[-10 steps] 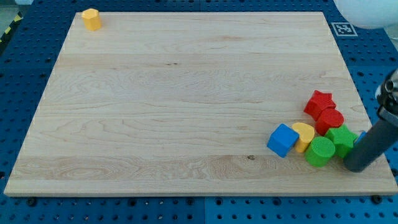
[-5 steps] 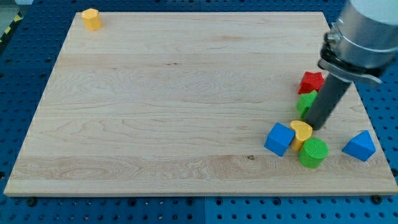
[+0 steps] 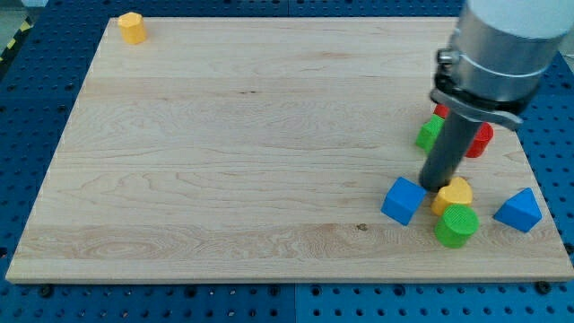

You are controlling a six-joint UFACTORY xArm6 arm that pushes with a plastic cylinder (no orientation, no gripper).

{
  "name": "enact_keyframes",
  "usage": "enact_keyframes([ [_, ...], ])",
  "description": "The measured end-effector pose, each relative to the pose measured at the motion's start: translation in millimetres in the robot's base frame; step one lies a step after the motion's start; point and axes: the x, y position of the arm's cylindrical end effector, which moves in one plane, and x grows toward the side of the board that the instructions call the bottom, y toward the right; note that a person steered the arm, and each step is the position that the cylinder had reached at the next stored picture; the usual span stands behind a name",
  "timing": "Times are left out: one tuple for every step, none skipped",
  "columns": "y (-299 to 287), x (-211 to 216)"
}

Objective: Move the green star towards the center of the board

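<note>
The green star (image 3: 429, 134) lies near the board's right side, mostly hidden behind my rod. My tip (image 3: 434, 186) rests on the board just below the star, between the blue cube (image 3: 404, 200) and the yellow heart-shaped block (image 3: 454, 194). A red block (image 3: 480, 141) sits right of the star, partly hidden by the rod; it is a cylinder.
A green cylinder (image 3: 456, 225) sits below the yellow block. A blue triangular block (image 3: 518, 211) lies near the board's right edge. A yellow block (image 3: 132, 28) stands at the top left corner. The arm's grey body (image 3: 502, 45) fills the top right.
The rod has moved left and slightly up. The green star slid left and up with it. The yellow heart block and green cylinder shifted a little to the right.
</note>
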Motion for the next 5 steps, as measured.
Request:
enact_keyframes([
  [15.6,0.0],
  [18.0,-1.5],
  [29.2,-30.4],
  [22.9,-61.8],
  [-1.1,-89.6],
])
